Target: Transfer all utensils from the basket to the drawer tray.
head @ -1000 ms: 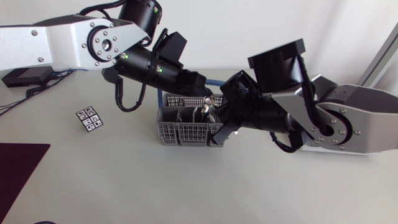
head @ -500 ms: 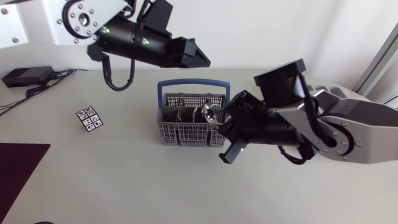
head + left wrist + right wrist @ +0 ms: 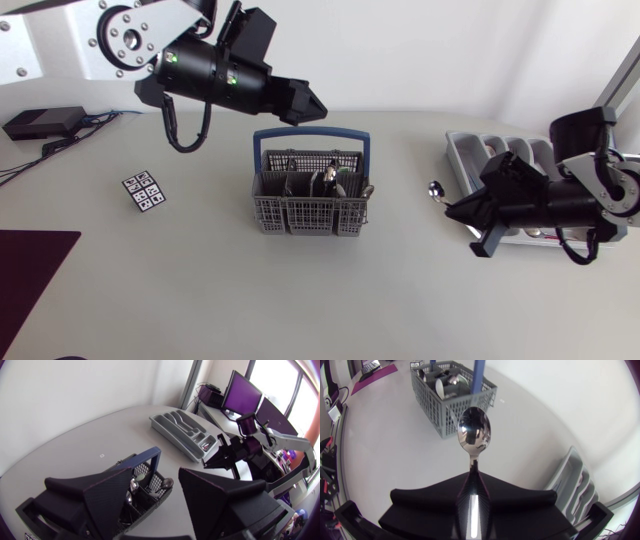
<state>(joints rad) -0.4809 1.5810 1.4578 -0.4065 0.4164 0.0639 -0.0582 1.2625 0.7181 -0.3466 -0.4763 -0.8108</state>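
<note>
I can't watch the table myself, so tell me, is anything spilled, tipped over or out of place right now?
Nothing stands out. The basket stands upright with its utensils inside, the drawer tray lies flat, and the right hand is shut on a spoon, bowl pointing ahead. The left hand is open.

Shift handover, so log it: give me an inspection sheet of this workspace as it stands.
Surface: pale table, no spills seen.
Job's things: grey basket with blue handle, utensils inside; drawer tray by the right arm; spoon held off the table.
Clutter: marker card, dark mat, black box.
Tools: left tool open, empty, above the basket; right tool shut on the spoon.
Cables: cables beside the black box.
Surroundings: white wall, monitors and a window beyond the table.
</note>
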